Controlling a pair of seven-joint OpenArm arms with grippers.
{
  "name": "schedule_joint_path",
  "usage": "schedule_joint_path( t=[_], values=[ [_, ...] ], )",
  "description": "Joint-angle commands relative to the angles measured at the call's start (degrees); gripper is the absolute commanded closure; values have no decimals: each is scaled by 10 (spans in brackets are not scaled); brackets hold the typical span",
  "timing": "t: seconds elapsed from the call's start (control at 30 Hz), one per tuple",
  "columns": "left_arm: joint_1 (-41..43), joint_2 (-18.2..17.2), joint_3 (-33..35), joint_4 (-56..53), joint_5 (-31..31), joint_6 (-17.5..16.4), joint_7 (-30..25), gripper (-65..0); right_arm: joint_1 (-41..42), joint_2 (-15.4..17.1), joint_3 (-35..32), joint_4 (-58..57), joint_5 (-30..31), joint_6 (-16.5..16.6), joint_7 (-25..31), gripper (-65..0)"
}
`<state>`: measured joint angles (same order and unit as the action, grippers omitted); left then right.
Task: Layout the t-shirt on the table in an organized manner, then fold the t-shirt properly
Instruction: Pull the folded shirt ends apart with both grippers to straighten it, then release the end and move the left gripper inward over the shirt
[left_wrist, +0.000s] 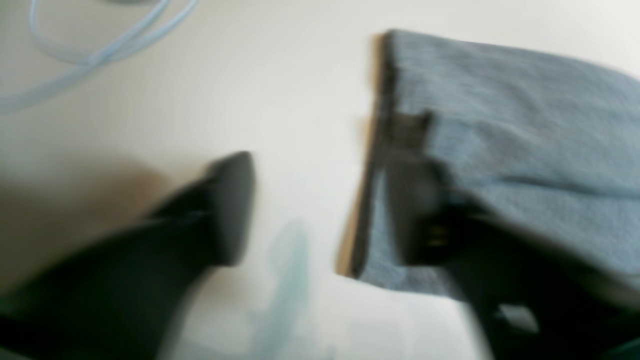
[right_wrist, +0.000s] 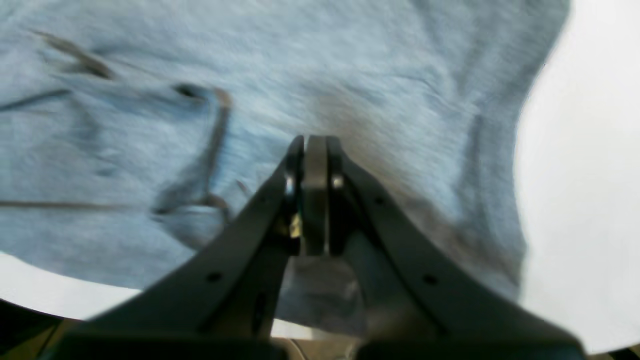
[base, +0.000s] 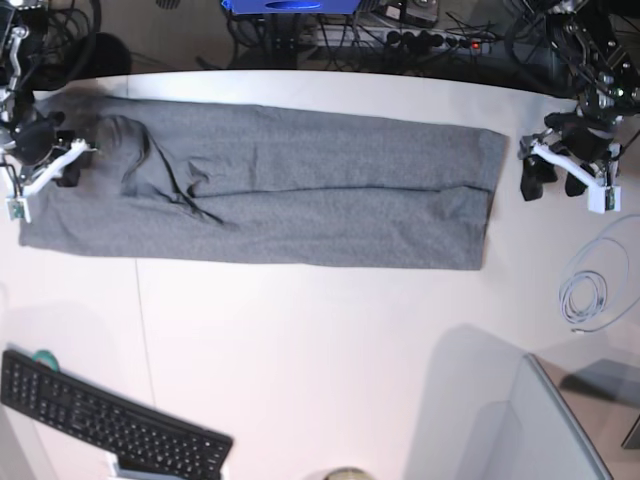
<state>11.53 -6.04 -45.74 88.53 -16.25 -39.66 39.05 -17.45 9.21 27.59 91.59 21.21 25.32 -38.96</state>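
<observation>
Table (base: 300, 340): wide white top with a curved far edge and a thin dark seam running front to back on the base view's left part; carries everything listed below. T-shirt (base: 270, 190): heather-grey knit, folded into a long band that lies across the far half of the table, reaching from near the table's left end in the base view to about three quarters of the way across; surface mostly flat, with a cluster of creases and a raised fold in the part toward the base view's left; straight short edge at the other end. Keyboard (base: 110, 425): black, at the near corner on the base view's left, set at a slant, well apart from the t-shirt. Cable (base: 585, 295): pale, coiled in loose loops on the table near the base view's right edge. Right hand (right_wrist: 315, 142): over the creased end of the t-shirt, fingers pressed together; whether any cloth is pinched between them cannot be told. Left hand (left_wrist: 320, 205): blurred, just beside the t-shirt's straight short edge, fingers spread wide apart, one (left_wrist: 232, 200) over bare table, the other (left_wrist: 415, 200) in front of the cloth edge; nothing gripped.
</observation>
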Motion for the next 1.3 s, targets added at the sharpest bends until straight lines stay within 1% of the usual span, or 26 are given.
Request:
schedule_joint_path(
  t=[0.0, 0.03, 0.13, 0.23, 0.47, 0.67, 0.73, 0.87, 0.93, 1.07, 1.2, 1.27],
  values=[
    [-12, -15, -2, -15, -9, -3, -12, -553, -4, 9, 1, 12, 5, 1, 9, -8],
    [-24, -19, -2, -40, -9, -3, -13, -578, -7, 8, 1, 12, 5, 1, 9, -8],
    [-52, -28, -6, -105, -9, -3, -13, -579, -8, 8, 1, 11, 5, 1, 9, -8],
    [-64, -29, -6, -139, -9, -3, -14, -579, -9, 8, 1, 10, 5, 1, 9, -8],
    [-66, -22, -4, -136, -9, -3, -14, -579, -9, 7, 1, 8, 5, 1, 9, -9],
    [-59, 2, -1, -62, -9, -3, -13, -579, -8, 7, 0, 8, 5, 1, 9, -11],
    [-67, 2, 3, -67, -9, -3, -12, -579, -8, 7, 0, 8, 5, 1, 9, -12],
    [-78, -2, 58, -103, -9, -3, -13, -579, -7, 7, 0, 7, 5, 1, 9, -12],
    [-78, -2, 72, -109, -9, -3, -13, -579, -7, 7, 0, 7, 5, 1, 9, -12],
    [-91, 2, 78, -126, -8, -3, -14, -579, -7, 7, 0, -2, 5, 2, 9, -12],
    [-105, -2, 74, -166, -4, -3, -18, -579, -5, 7, 0, -27, 5, 2, 11, -12],
    [-105, -3, 75, -185, -3, -3, -49, -579, -5, 7, 0, -33, 5, 2, 12, -11]
  ],
)
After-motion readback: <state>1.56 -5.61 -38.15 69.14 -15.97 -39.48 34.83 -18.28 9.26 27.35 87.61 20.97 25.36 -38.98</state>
